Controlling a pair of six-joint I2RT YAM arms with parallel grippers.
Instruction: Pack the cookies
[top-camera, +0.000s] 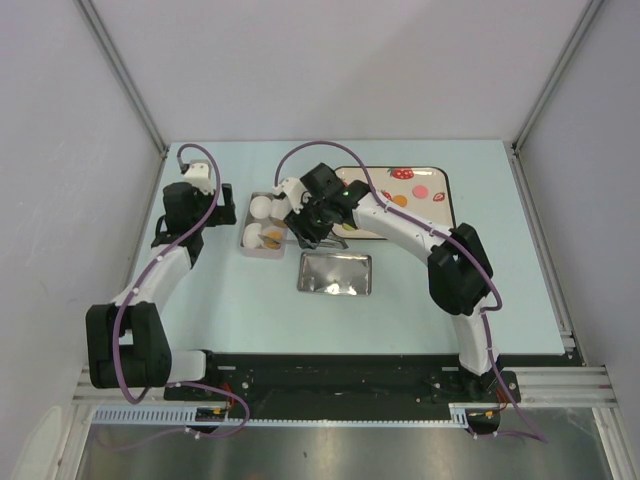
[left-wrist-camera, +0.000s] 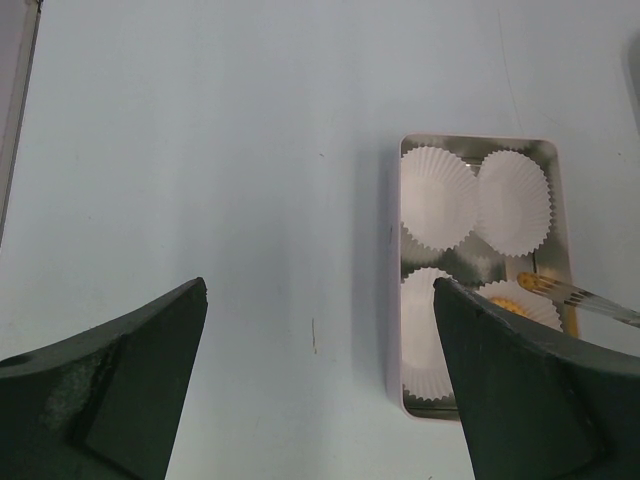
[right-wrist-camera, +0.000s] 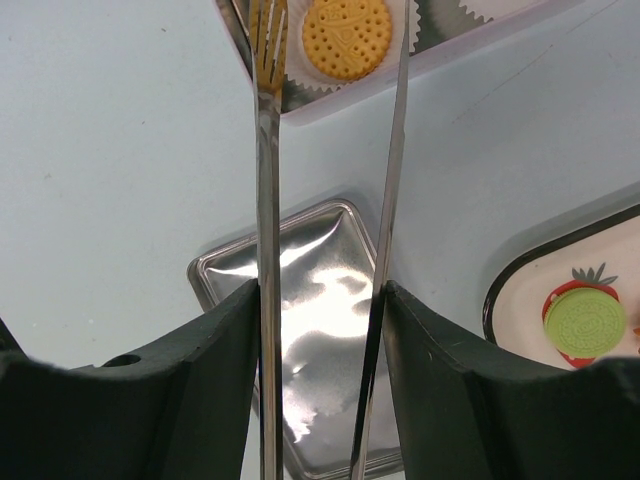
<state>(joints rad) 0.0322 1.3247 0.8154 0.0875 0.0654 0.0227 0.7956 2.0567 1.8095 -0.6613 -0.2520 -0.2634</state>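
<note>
The round yellow cookie (right-wrist-camera: 347, 38) lies in a white paper cup (right-wrist-camera: 330, 86) at twelve o'clock between steel tongs (right-wrist-camera: 266, 200) clamped in the right gripper (right-wrist-camera: 322, 300): lift straight up; left gripper (left-wrist-camera: 320, 290) gapes empty.

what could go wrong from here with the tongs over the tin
1. The tongs in the right claw straddle the cookie lying in its paper cup. Lifting off at a slant could catch the frilled edge and tip the cup.
2. Nothing holds the tin: the left claw hangs open beside it, apart from it, so a push from the tongs might slide it.
</note>
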